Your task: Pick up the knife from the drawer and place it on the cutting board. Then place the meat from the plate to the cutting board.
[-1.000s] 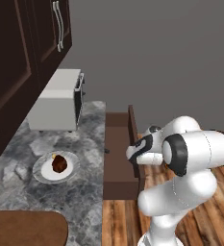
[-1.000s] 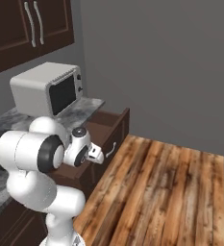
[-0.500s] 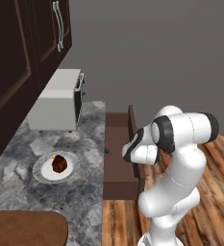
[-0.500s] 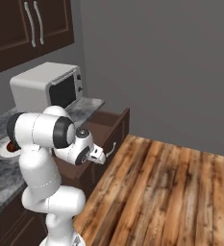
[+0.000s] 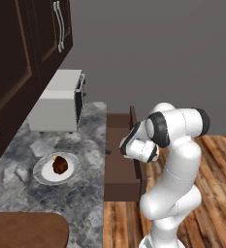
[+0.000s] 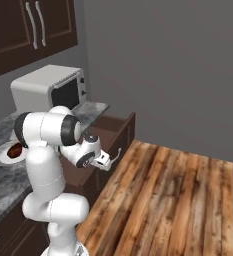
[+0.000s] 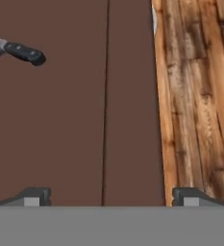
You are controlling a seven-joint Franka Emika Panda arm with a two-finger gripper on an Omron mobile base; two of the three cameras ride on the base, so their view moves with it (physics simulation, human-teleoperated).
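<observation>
Brown wooden drawer (image 7: 60, 120), marble counter (image 5: 85, 193), plank floor (image 6: 188, 200)

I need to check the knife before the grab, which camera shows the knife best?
The hand view: the knife lies on the drawer floor, dark handle clear, blade cut off by the edge. The left base view gives just a dark speck.

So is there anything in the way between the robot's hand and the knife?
No. In the hand view, only bare brown drawer floor lies between the open gripper and the knife.

Knife (image 7: 18, 51) flat in open drawer (image 5: 118, 167); meat (image 5: 59, 164) on plate (image 5: 40, 173).
</observation>
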